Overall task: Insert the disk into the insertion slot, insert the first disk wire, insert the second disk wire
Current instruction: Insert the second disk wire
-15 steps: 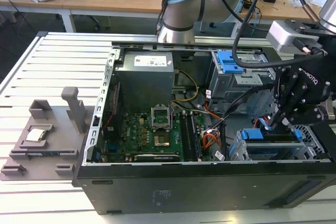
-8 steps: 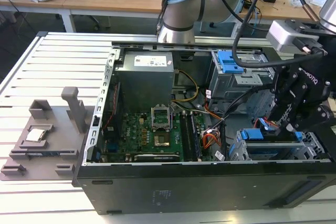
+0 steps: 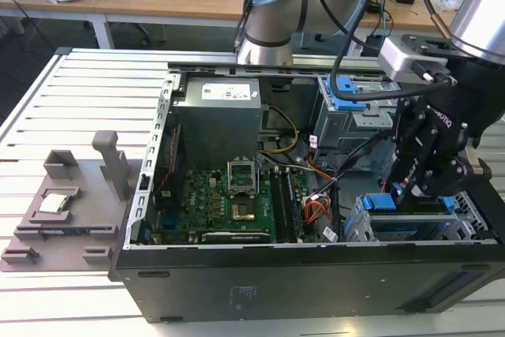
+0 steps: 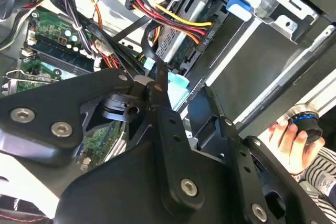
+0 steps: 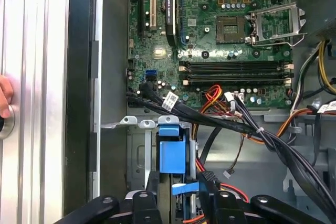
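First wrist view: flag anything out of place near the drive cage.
A person's hand sits just outside the computer case wall, which is odd beside a working arm. Inside, a thin wire's small connector hangs loose, plugged into nothing. Nothing looks damaged.

Your gripper (image 3: 418,187) sits over the insertion slot (image 3: 418,230); black cable bundle (image 5: 210,119) crosses just beside it, orange-red wires (image 5: 212,98) crowd that side.
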Motion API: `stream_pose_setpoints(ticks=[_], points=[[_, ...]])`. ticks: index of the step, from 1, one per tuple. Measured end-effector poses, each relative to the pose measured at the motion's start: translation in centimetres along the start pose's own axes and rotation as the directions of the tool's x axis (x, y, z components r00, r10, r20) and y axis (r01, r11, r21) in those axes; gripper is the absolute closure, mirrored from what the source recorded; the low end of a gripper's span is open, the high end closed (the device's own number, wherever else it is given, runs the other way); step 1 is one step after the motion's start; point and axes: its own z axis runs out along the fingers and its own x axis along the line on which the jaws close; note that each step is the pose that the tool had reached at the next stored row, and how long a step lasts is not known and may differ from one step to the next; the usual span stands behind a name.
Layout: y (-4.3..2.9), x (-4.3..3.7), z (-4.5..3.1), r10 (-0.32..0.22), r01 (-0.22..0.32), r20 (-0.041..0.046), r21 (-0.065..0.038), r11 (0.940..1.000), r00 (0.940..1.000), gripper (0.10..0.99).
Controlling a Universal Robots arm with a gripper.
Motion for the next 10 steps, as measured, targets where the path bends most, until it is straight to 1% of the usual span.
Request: stream_pose_setpoints(ticks=[1,3,5,6,7,9,10], points=[[0.0,-0.05,0.16,0.0,0.0,-0.004,0.0,1.0,1.0,0.655],[0.0,-0.09,0.24,0.0,0.0,-0.0087,0.0,1.0,1.0,0.655],[0.0,-0.09,0.24,0.001,-0.001,-0.0299,0.0,1.0,0.9996,0.655],[0.0,-0.09,0.25,0.003,-0.003,-0.0535,0.001,1.0,0.9986,0.655],[0.0,-0.09,0.25,0.004,-0.004,-0.0669,0.001,1.0,0.9978,0.655],[0.0,-0.09,0.25,0.006,-0.005,-0.0861,0.001,1.0,0.9963,0.655],[0.0,-0.09,0.25,0.006,-0.006,-0.0899,0.001,1.0,0.9959,0.655]])
